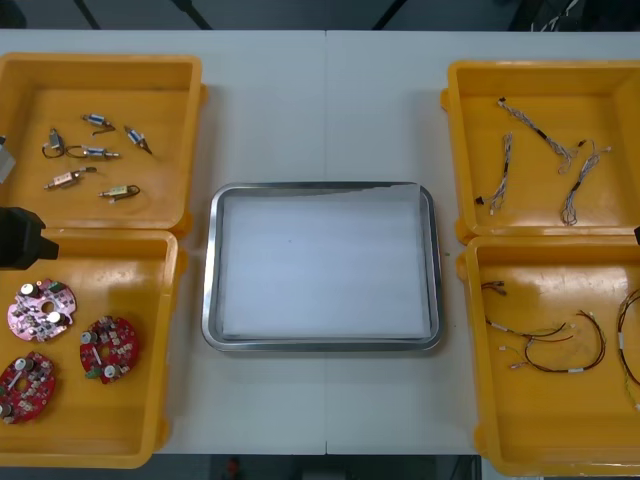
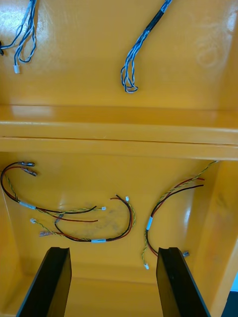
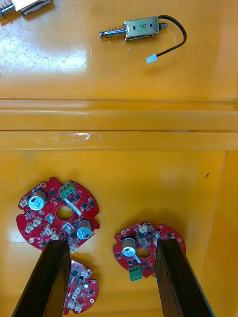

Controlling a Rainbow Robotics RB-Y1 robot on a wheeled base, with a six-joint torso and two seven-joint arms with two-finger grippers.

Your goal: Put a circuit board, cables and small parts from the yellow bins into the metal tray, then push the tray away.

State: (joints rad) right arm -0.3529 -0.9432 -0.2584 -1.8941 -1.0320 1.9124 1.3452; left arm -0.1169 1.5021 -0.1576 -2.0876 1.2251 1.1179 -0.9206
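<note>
Table point(image 1: 325, 100), light top, carries everything.
Tray point(image 1: 208, 270): centre of the table between the bin pairs, shiny rim, white inside, touching no bin.
Far-left bin point(image 1: 100, 75): six parts point(image 1: 92, 152) scattered on the floor.
Near-left bin point(image 1: 110, 290): three boards point(image 1: 108, 349) lying flat.
Far-right bin point(image 1: 540, 205): blue-white cables point(image 1: 502, 172), loose and spread out.
Near-right bin point(image 1: 560, 290): red-yellow cables point(image 1: 545, 345) with some black strands, bunched mid-floor, and another by the right wall.
Left gripper point(image 3: 113, 245): over the near-left bin, fingers wide apart, gripping nothing. One board lies on the floor between the fingers, a second sits just beside one finger, and a third is partly hidden behind that finger. One part lies past the bin walls in the far-left bin.
Right gripper point(image 2: 115, 252): over the near-right bin, fingers apart, holding nothing. The red-yellow cables lie on the floor between and beyond the fingers, with one cable end close to a finger.
</note>
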